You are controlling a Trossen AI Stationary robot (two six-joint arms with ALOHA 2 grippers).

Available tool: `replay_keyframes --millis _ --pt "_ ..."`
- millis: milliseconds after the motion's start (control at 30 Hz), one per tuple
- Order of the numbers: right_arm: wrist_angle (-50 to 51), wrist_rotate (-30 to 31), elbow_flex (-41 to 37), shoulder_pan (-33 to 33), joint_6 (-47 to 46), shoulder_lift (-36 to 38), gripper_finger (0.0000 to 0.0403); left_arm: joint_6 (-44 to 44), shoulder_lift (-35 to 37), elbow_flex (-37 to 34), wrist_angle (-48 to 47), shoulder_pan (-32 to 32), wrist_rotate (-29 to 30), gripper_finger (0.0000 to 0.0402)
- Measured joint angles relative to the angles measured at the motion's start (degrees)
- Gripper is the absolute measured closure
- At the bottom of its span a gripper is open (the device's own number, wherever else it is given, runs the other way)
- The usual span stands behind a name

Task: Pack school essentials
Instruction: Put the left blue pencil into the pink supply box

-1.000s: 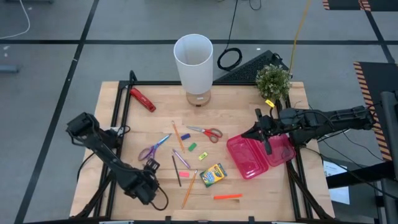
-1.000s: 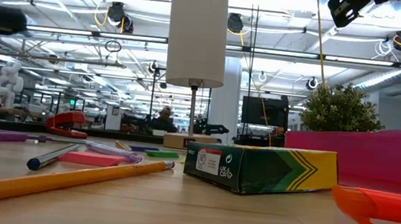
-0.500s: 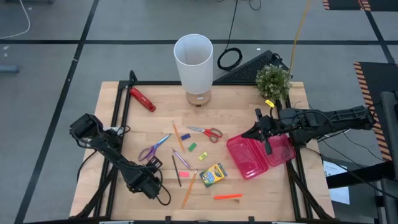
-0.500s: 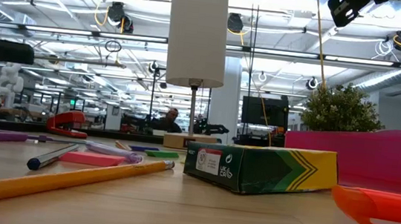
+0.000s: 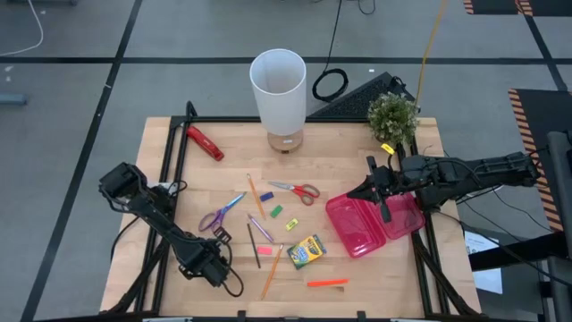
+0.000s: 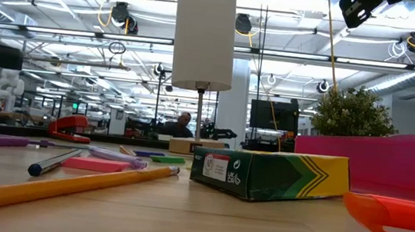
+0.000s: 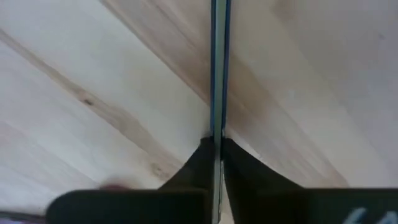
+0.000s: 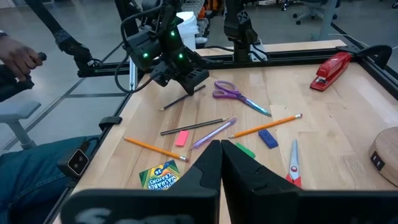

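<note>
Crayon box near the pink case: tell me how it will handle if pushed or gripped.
The crayon box lies flat on its broad face on the smooth wooden table, so it will probably slide rather than tip or roll. It looks like thin cardboard, so a hard squeeze may dent it. Contents hidden; weight unclear.
</note>
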State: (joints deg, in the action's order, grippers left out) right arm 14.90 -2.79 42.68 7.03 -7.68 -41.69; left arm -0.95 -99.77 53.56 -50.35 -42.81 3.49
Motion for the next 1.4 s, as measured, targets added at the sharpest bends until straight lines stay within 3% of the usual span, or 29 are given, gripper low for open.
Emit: replay_keyframes --millis 233,567,800,1000,1200,1400 --pt "-0.1 0.5 0.0 0.0 0.0 -0.6 0.0403 2.8 1.8 -0.2 0.4 0.0 0.9 0.0371" --pt "-1.4 9.5 0.0 0.0 -1.7 -4.4 0.0403 7.5 8.0 -0.2 0.7 0.5 6.6 0.0392" --pt "-8.4 10.3 0.0 0.0 -7.9 -10.6 0.0403 7.3 10.7 0.0 0.5 1.8 12.3 0.0395" --pt "-15.7 10.1 0.0 0.0 -8.2 -17.0 0.0403 6.8 10.8 0.5 0.5 3.5 13.0 0.0395" --pt "-17.2 8.5 0.0 0.0 -8.2 -21.6 0.0403 26.9 10.8 4.1 -2.2 2.6 4.3 0.0395" --pt "-17.2 7.0 0.0 0.0 -9.1 -22.9 0.0403 42.0 10.9 9.9 -2.2 -6.6 3.0 0.0394"
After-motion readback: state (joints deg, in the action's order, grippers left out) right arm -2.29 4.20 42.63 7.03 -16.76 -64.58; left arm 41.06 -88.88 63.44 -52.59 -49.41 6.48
